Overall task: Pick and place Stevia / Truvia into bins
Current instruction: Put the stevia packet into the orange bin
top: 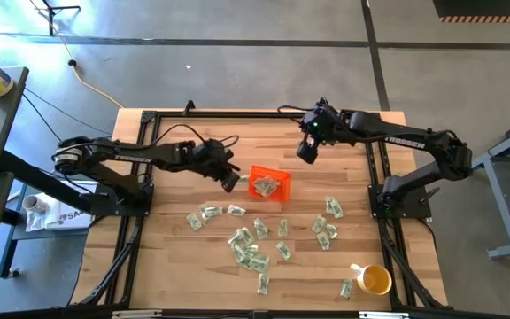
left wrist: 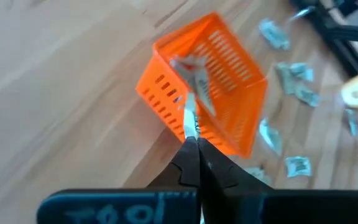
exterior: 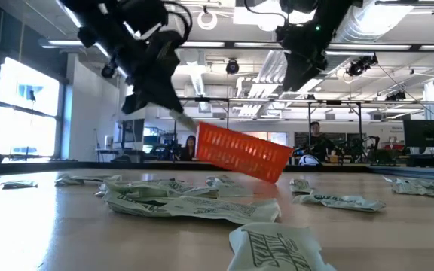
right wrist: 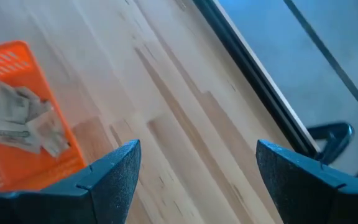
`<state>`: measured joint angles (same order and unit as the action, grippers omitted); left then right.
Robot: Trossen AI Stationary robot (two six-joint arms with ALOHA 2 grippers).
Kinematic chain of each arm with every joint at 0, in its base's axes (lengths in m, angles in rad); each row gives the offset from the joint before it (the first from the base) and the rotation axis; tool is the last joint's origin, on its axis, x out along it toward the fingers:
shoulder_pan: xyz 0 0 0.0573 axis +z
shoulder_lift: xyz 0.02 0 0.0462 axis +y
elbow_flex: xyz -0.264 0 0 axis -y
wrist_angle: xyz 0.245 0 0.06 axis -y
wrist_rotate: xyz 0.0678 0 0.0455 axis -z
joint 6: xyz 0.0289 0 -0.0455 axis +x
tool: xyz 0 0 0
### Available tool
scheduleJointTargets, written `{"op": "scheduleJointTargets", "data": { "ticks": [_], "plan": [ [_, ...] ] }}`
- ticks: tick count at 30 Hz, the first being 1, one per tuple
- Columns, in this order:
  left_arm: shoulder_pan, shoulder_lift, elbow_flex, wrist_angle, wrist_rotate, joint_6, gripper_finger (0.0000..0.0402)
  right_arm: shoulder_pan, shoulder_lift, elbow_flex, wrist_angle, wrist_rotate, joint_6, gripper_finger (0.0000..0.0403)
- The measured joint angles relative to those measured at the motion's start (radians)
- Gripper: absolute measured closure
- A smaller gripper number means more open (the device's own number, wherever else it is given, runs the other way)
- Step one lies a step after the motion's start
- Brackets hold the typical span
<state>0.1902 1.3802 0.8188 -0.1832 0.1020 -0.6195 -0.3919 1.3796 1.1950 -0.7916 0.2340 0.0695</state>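
Note:
The orange bin stands near the table's middle with a few Stevia packets inside. In the low view the bin is tilted, its left side raised and its right lower edge down. My left gripper hangs just left of the bin, shut on a white packet. My right gripper hovers open above bare wood beyond the bin's far right corner. Several more packets lie flat on the near half of the table. My left gripper pinches one end of a thin white packet between its shut fingertips, slanting down from the table's left. The packet reaches from the fingertips to the bin's raised left corner. Whether it catches on the bin's wall I cannot tell.
A yellow mug stands at the near right corner, with a packet beside it. Black frame rails run along the table's left and right sides. People sit in the room behind the table.

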Motion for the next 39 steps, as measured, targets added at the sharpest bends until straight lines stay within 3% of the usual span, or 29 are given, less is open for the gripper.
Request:
{"op": "scheduleJointTargets", "data": {
  "ticks": [3, 8, 10, 18, 23, 32, 39],
  "plan": [
    [0.000, 0.044, 0.062, -0.043, -0.012, 0.049, 0.0374, -0.016, 0.001, 0.000, -0.025, -0.017, 0.000, 0.0094],
    [0.006, 0.111, 0.130, -0.221, -0.135, 0.102, 0.0379, -0.011, 0.001, 0.000, -0.022, -0.039, 0.000, 0.0094],
    [0.022, 0.123, 0.127, -0.248, -0.112, 0.092, 0.0379, -0.007, 0.001, 0.000, -0.023, -0.040, -0.005, 0.0094],
    [0.026, 0.108, 0.159, -0.021, -0.052, 0.123, 0.0379, -0.006, 0.001, 0.000, -0.050, -0.042, -0.050, 0.0094],
    [0.026, 0.183, 0.175, 0.085, 0.027, 0.202, 0.0373, -0.005, 0.001, 0.000, -0.062, -0.053, -0.074, 0.0094],
    [0.007, 0.286, 0.250, 0.055, 0.055, 0.170, 0.0249, -0.005, 0.001, 0.000, -0.057, -0.061, -0.096, 0.0094],
    [-0.056, 0.201, 0.297, -0.389, 0.026, 0.226, 0.0174, -0.005, 0.001, 0.000, -0.050, -0.089, -0.108, 0.0094]
  ]
}}
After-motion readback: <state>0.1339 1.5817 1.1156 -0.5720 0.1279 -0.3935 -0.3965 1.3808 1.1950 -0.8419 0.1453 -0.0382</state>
